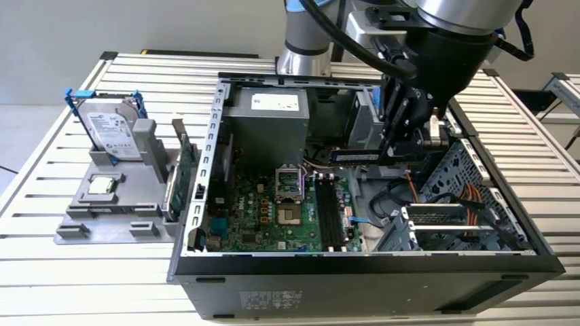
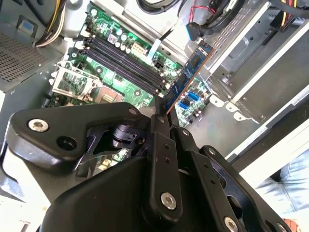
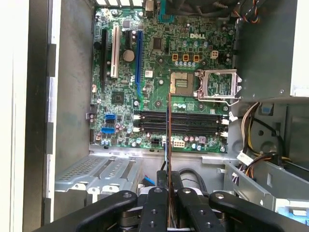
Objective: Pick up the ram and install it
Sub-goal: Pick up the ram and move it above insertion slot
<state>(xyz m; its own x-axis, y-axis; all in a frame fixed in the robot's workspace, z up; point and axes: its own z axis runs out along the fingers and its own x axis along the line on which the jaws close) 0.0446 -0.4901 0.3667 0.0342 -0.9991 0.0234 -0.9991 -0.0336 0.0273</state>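
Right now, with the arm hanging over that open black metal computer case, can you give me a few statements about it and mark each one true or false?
1. The gripper is shut on the thin blue memory stick. True.
2. The stick already sits in one of the black memory slots. False: it is held in the air over the green motherboard, and the slots lie bare.
3. The silver hard drive in a blue frame stands outside the case, on a grey holder at the exterior view's left. True.
4. The black metal computer case is closed up. False: its side is off, and the motherboard is in plain sight.
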